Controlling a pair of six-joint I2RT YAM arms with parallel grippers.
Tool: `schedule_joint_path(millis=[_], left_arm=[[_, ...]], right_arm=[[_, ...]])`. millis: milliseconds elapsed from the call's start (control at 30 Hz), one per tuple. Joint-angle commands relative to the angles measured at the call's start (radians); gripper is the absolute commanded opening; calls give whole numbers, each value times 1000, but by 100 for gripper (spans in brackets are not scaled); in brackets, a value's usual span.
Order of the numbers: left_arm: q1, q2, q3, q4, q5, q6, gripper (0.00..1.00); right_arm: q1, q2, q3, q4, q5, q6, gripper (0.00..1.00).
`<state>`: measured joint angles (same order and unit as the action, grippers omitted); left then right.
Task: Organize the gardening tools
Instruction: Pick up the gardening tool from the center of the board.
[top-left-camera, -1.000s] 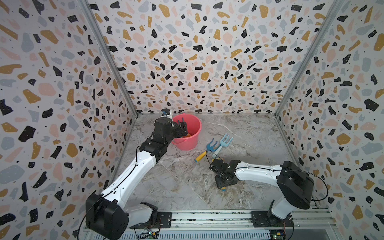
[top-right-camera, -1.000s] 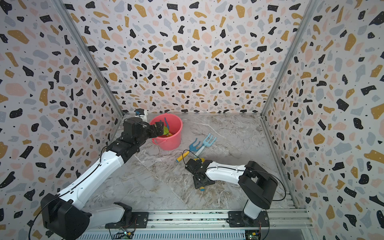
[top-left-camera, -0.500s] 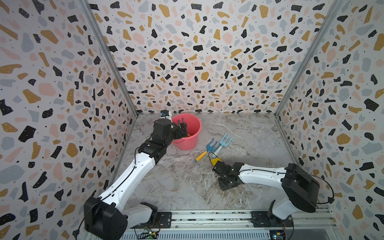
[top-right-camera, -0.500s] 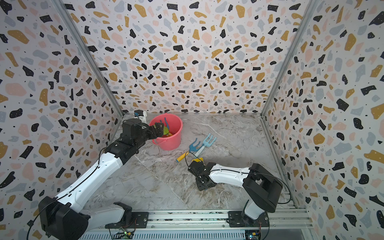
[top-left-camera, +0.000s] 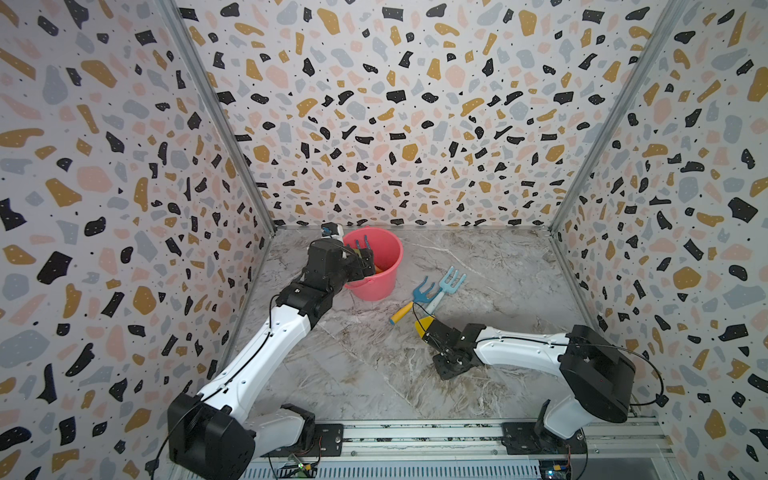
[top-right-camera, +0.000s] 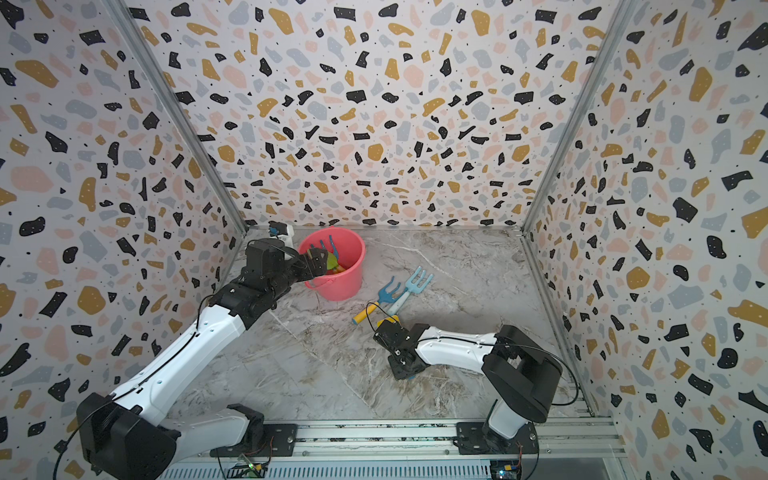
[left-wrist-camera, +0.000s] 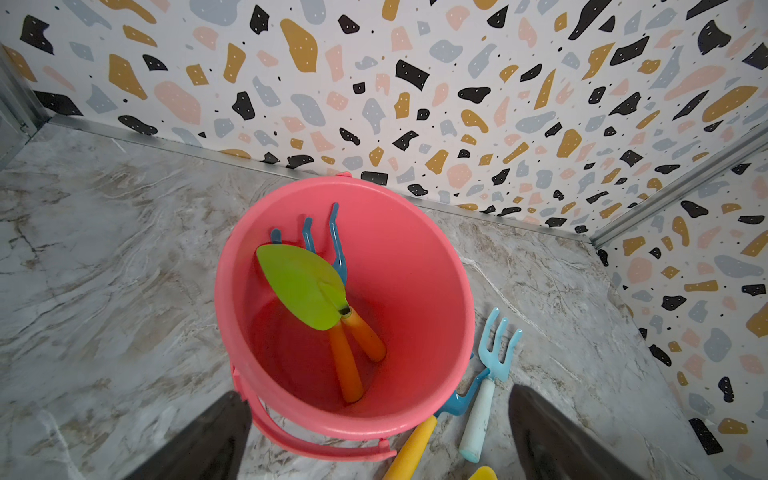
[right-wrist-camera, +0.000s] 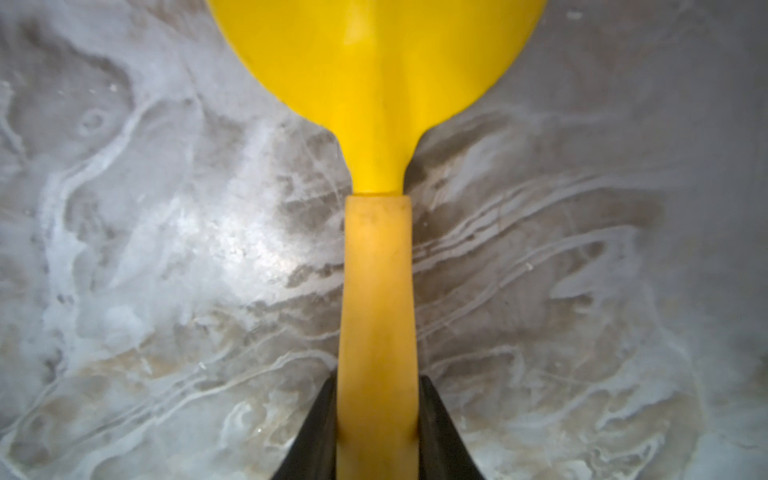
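Observation:
My right gripper is shut on the handle of the yellow shovel, which lies low over the marble floor; in both top views its blade pokes out ahead of the gripper. A dark-blue rake with a yellow handle and a light-blue rake lie side by side on the floor just beyond it. My left gripper hangs open over the near rim of the pink bucket. Inside the bucket rest a green spade and another dark-blue rake.
The bucket stands near the back wall, left of centre. Patterned walls close in the floor on three sides. A metal rail with both arm bases runs along the front edge.
My right gripper's jaws have closed onto the yellow shovel's handle, and its wrist has shifted slightly. The left arm has hardly moved above the bucket.

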<state>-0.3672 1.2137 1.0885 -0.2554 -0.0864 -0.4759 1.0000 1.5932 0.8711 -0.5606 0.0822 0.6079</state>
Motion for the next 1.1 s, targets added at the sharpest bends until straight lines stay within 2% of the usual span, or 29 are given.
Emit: schedule_joint_path(millis=[0, 167, 333, 533, 700, 967, 1067], left_arm=[[4, -38, 21, -40, 4, -40, 99], [5, -59, 56, -133, 95, -90, 99], [4, -65, 51, -155, 285, -137, 100], [-21, -19, 52, -163, 505, -174, 99], [-104, 33, 89, -200, 552, -130, 100], [-155, 139, 139, -193, 663, -83, 100], [-173, 172, 160, -208, 674, -66, 94]], right_arm=[[5, -67, -18, 49, 9, -58, 1], [5, -183, -54, 87, 4, -123, 0], [5, -301, -83, 131, 29, -158, 0], [5, -374, -85, 205, 71, -186, 0], [5, -411, -78, 266, 88, -222, 0], [5, -449, -69, 299, 79, -262, 0], [5, -457, -72, 299, 73, -264, 0]])
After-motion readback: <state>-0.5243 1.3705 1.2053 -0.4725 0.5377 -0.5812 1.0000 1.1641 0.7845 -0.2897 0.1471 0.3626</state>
